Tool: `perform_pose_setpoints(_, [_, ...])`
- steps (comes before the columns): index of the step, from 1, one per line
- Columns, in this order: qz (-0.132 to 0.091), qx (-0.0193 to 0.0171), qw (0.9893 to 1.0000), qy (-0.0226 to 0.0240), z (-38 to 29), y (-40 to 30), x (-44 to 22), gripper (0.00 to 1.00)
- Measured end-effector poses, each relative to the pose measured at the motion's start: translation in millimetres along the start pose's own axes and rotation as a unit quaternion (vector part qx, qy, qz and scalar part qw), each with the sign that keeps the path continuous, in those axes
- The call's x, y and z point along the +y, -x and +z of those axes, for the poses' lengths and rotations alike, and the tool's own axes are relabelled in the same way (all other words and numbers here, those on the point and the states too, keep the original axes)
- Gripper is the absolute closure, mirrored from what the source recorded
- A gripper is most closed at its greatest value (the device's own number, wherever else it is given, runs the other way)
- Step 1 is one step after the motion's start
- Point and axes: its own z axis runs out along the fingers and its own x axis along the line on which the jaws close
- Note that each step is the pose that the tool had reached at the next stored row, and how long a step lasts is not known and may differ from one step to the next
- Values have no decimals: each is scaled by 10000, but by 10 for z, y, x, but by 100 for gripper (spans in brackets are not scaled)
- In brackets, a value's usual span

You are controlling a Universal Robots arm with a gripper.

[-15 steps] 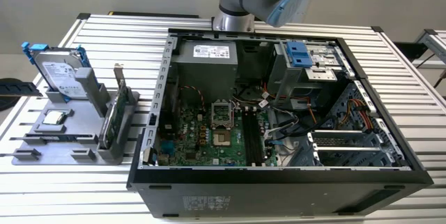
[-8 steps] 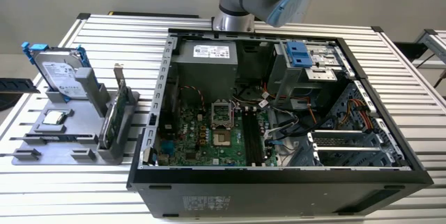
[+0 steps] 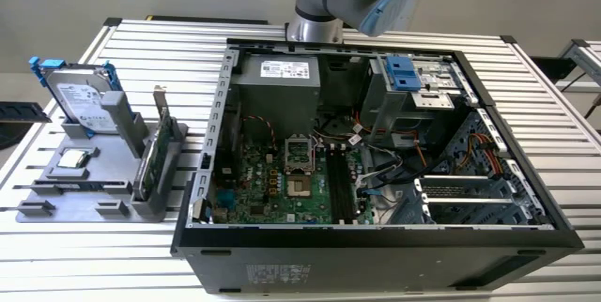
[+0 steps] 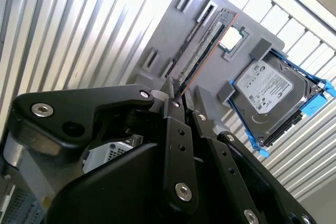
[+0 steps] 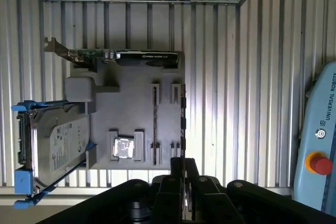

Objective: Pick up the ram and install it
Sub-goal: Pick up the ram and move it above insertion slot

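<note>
The ram [image 5: 155, 124] is a thin dark green stick standing on edge in a pair of slots on the grey holder [image 5: 131, 103], beside a small square chip [image 5: 123, 148]. In the second wrist view the ram [image 4: 207, 45] shows its chip-covered face. In the exterior view the ram [image 3: 80, 187] lies near the holder's front. My gripper [image 5: 184, 162] hangs well above the holder's end, holding another ram stick. The black fingers [image 4: 173, 108] of my gripper [image 4: 182, 90] stand open by a narrow gap with that stick between them.
A silver hard drive with blue rails [image 3: 84, 98] and a green expansion card [image 3: 155, 154] stand upright on the holder. The open computer case [image 3: 376, 242] sits at the exterior view's right, with the motherboard's long black memory slots [image 3: 340, 182] inside. A pendant with a red button [image 5: 317, 163] lies nearby.
</note>
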Motion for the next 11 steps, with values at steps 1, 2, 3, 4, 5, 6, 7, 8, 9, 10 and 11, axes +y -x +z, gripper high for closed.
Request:
perform_pose_setpoints(1, [0,0,10000,0,-6,0,0,100])
perform_pose_setpoints(2, [0,0,10000,0,-12,0,0,100])
perform_pose_setpoints(3, [0,0,10000,0,-20,0,0,100])
perform_pose_setpoints(4, [0,0,10000,0,-27,0,0,100])
perform_pose_setpoints(5, [0,0,10000,0,-33,0,0,100])
perform_pose_setpoints(6, [0,0,10000,0,-41,0,1,100])
perform_pose_setpoints(7, [0,0,10000,0,-48,0,1,100])
perform_pose_setpoints(8, [0,0,10000,0,-55,0,1,100])
perform_pose_setpoints(9, [0,0,10000,0,-57,0,1,100])
perform_pose_setpoints(10, [0,0,10000,0,-57,0,1,100])
perform_pose_setpoints(11, [0,0,10000,0,-56,0,1,100])
